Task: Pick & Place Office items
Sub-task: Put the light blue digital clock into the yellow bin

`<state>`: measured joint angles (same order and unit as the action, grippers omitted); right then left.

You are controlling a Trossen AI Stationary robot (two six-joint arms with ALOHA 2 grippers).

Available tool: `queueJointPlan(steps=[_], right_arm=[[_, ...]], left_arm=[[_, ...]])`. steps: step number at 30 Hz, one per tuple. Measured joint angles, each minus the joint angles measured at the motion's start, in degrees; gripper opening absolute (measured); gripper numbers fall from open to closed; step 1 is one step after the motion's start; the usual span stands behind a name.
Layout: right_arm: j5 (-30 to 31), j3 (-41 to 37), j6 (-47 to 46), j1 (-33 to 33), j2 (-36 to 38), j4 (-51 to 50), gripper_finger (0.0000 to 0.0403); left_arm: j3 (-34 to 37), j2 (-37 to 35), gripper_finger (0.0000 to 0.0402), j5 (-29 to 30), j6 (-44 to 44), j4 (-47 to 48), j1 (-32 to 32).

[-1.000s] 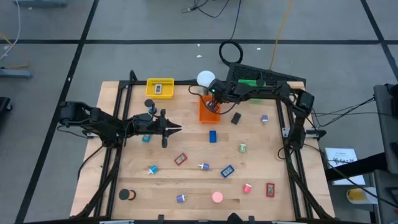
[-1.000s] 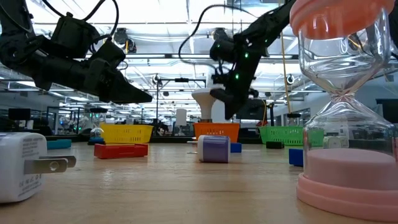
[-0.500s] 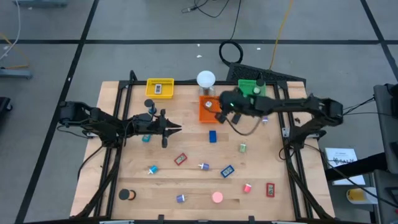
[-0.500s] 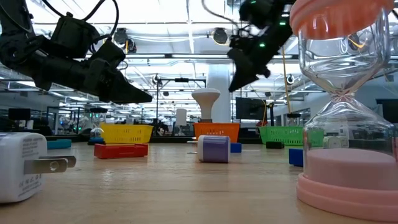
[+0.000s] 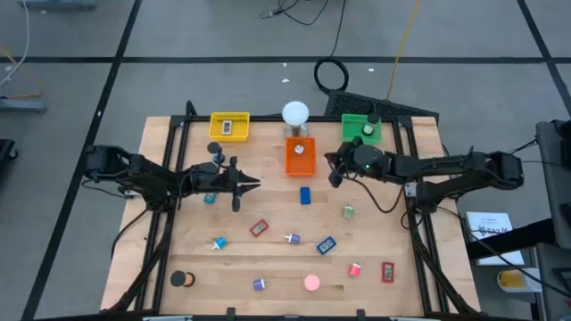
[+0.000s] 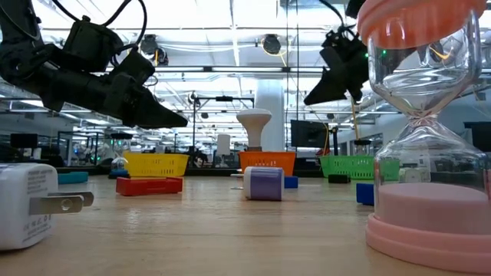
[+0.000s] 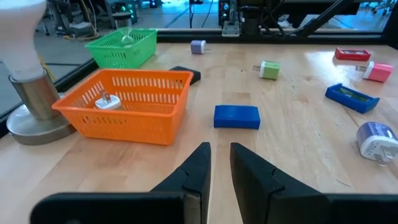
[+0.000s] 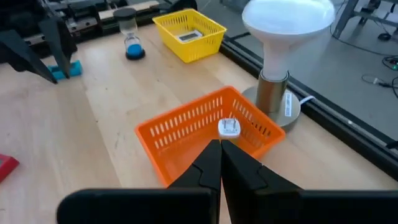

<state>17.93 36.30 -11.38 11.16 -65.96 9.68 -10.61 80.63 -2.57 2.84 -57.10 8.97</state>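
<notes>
Small office items lie scattered on the wooden table: a blue block (image 5: 305,194) (image 7: 236,116), a green piece (image 5: 348,211), red pieces (image 5: 259,228), a purple one (image 5: 292,238). A white plug piece (image 8: 228,127) lies in the orange tray (image 5: 301,160). My right gripper (image 5: 333,176) (image 8: 221,152) hangs shut and bare above the table, just right of that tray. Over the table's left half, my left gripper (image 5: 255,185) (image 7: 219,155) points at the blue block with a narrow gap between its fingers and nothing in it.
A yellow tray (image 5: 229,126), a white globe lamp (image 5: 295,113) and a green tray (image 5: 361,127) stand along the far edge. A pink hourglass (image 5: 311,283), a black roll (image 5: 183,279) and more small pieces lie near the front edge. Black frame rails run along both sides.
My right gripper has drawn back from over the orange tray toward the table's right edge, rising a little and tipping from a steep downward slant to nearly level. It has stayed shut. The white plug piece now shows in the orange tray.
</notes>
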Motion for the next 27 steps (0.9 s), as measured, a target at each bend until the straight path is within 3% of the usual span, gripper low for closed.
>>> queueJointPlan(steps=[9, 16, 20, 23, 27], right_arm=[[0.0, 0.0, 1.8, 0.0, 0.6, 2.8, 0.0003], [0.0, 0.0, 6.0, 0.0, 0.6, 6.3, 0.0004], [0.0, 0.0, 6.5, 0.0, 0.6, 6.5, 0.0004], [0.0, 0.0, 6.5, 0.0, 0.6, 6.4, 0.0004], [-0.1, 0.0, 6.5, 0.0, 0.6, 6.4, 0.0004]], left_arm=[[0.0, 0.0, 0.0065, 1.2, -0.5, -0.4, 0.0], [-2.1, 0.0, 0.0064, 1.2, -7.0, 0.4, -0.5], [-3.2, 0.0, 0.0040, 1.1, -6.7, 1.3, -2.0], [-4.3, -1.5, 0.0008, 1.3, -8.5, 7.7, -3.3], [-6.2, -6.9, 0.0009, 1.7, -8.9, 22.5, -5.7]])
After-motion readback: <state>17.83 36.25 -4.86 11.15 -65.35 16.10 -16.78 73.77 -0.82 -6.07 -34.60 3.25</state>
